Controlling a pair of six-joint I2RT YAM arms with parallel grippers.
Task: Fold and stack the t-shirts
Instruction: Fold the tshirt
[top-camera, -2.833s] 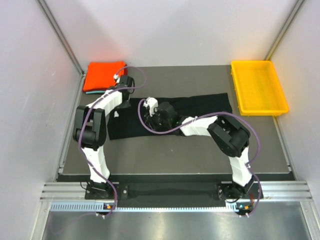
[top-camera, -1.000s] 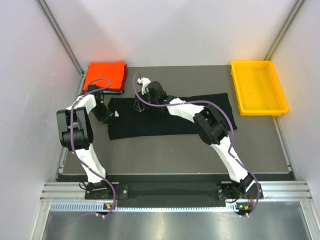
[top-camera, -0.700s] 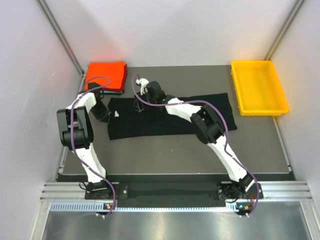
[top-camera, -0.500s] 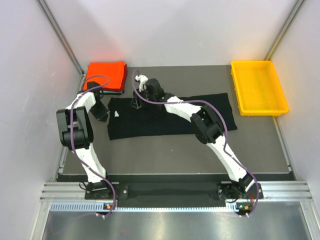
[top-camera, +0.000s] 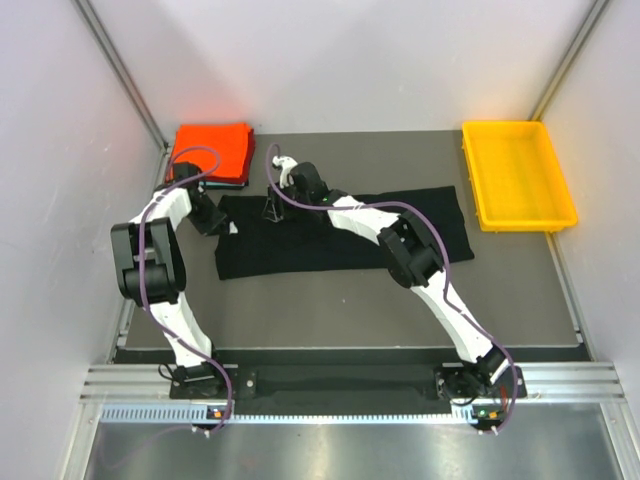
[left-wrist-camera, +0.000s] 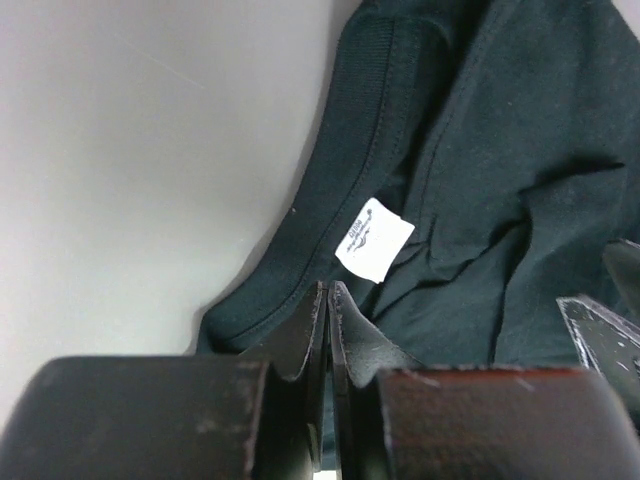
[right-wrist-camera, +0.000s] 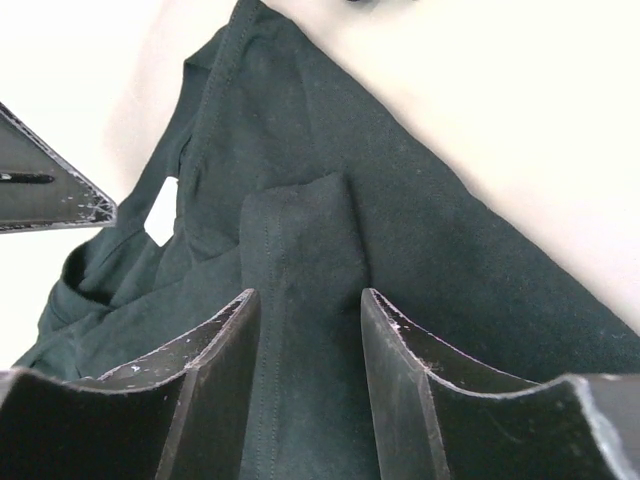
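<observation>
Right claw moved toward ten o'clock, spread over limp black t-shirt; left claw shut and empty at collar; grip hems.

Left hand shut and empty over black t-shirt collar, white neck label just beyond, pale table at left

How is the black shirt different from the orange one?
The black t-shirt lies spread out long across the middle; the orange-red t-shirt is folded into a neat square at the far left corner. The left gripper and right gripper are both on the black t-shirt, neither on the orange-red t-shirt. Both are plain cloth.
</observation>
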